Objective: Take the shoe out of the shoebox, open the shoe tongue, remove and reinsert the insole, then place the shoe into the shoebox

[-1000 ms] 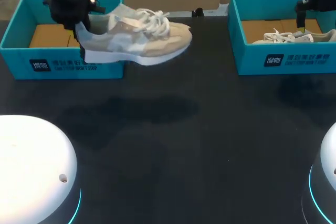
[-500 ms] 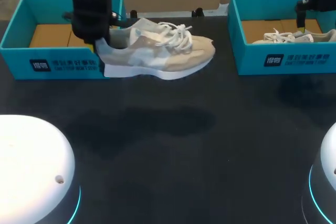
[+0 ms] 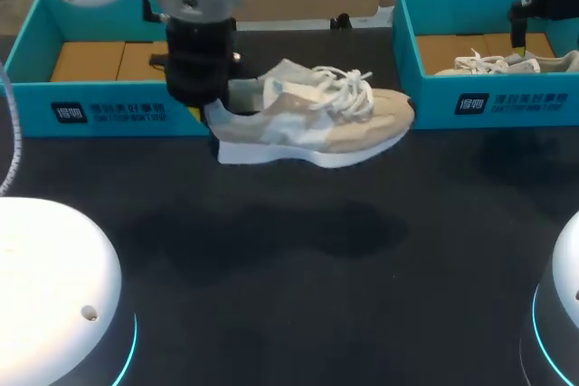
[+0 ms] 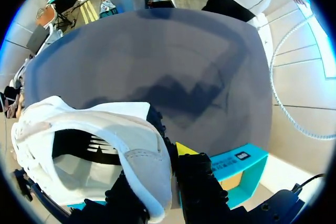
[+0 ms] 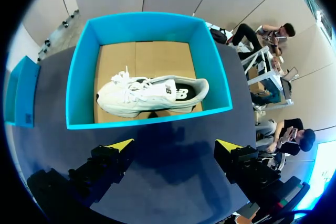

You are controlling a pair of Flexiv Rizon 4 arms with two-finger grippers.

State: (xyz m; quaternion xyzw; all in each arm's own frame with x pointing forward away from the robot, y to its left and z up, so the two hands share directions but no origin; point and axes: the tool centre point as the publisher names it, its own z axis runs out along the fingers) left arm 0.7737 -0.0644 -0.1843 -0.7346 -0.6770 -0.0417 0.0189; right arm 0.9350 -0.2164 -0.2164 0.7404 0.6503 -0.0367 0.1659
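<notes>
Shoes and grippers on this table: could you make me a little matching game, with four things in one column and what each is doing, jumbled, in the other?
Things
1. beige shoe
2. white shoe
3. left gripper
4. right gripper

States
A. open, holding nothing
B. lying inside the teal box on the right
C. up in the air over the table
D. shut on a shoe's heel

Pairs: 1-C, 2-B, 3-D, 4-A
</notes>
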